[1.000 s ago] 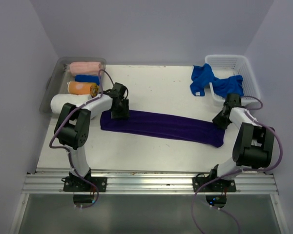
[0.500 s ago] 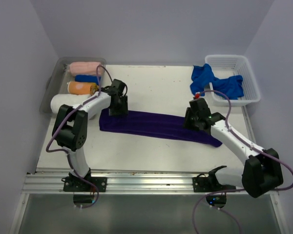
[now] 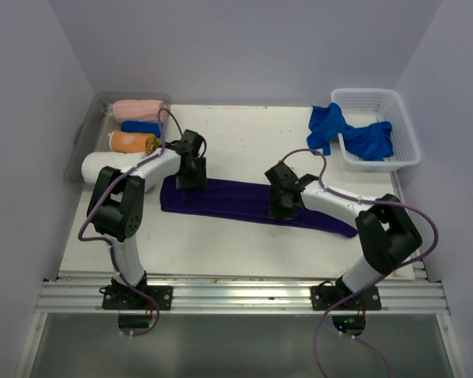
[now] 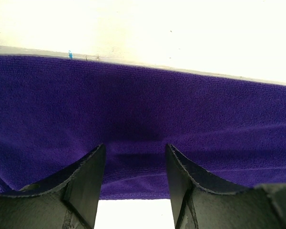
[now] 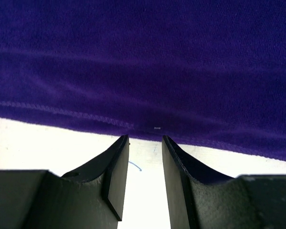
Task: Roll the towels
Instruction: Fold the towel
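Two black two-finger grippers are in view: one left gripper (image 3: 191,179) and one right gripper (image 3: 280,206). One flat dark purple cloth towel (image 3: 236,201) lies beneath both of them. To the left of the left gripper are four rolled towels: one pale pink roll (image 3: 138,109), one royal blue roll (image 3: 140,127), one orange roll (image 3: 130,142) and one white roll (image 3: 106,167). One clear plastic bin (image 3: 85,126) is there too. Beyond the right gripper, to its right, sits one white plastic lattice basket (image 3: 398,106). The loose royal blue cloth (image 3: 327,126) at its rim looks like two towels, though the bunched folds leave that count unsure.
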`<state>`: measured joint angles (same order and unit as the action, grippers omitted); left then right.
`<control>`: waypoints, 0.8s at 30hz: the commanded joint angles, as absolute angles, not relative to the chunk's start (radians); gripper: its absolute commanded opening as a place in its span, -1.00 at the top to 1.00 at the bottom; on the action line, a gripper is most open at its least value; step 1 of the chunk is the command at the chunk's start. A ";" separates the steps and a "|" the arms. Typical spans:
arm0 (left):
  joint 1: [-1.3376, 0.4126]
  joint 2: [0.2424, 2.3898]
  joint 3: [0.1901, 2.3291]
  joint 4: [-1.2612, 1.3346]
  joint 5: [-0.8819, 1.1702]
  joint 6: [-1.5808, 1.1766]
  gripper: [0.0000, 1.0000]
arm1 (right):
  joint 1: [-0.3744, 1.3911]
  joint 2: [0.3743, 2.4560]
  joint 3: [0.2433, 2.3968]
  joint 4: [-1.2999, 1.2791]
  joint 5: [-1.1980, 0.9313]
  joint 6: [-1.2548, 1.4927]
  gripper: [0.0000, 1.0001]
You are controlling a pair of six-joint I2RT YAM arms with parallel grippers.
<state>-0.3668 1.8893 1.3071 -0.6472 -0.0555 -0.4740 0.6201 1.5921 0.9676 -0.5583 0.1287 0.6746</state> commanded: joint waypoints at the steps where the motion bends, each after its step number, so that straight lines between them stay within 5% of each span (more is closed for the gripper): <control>1: -0.360 1.884 1.333 -0.649 -0.055 -0.451 -0.12 | 0.629 1.618 1.011 -0.534 0.189 0.721 0.24; 9: -0.360 1.881 1.328 -0.646 -0.051 -0.449 -0.13 | 0.627 1.686 1.025 -0.520 0.244 0.732 0.27; 12: -0.360 1.881 1.328 -0.646 -0.054 -0.446 -0.13 | 0.627 1.709 1.016 -0.514 0.245 0.735 0.39; 18: -0.354 1.885 1.325 -0.647 -0.058 -0.445 -0.13 | 0.627 1.680 0.991 -0.514 0.250 0.750 0.94; 24: -0.344 1.894 1.322 -0.646 -0.058 -0.442 -0.13 | 0.629 1.626 0.993 -0.540 0.242 0.736 0.95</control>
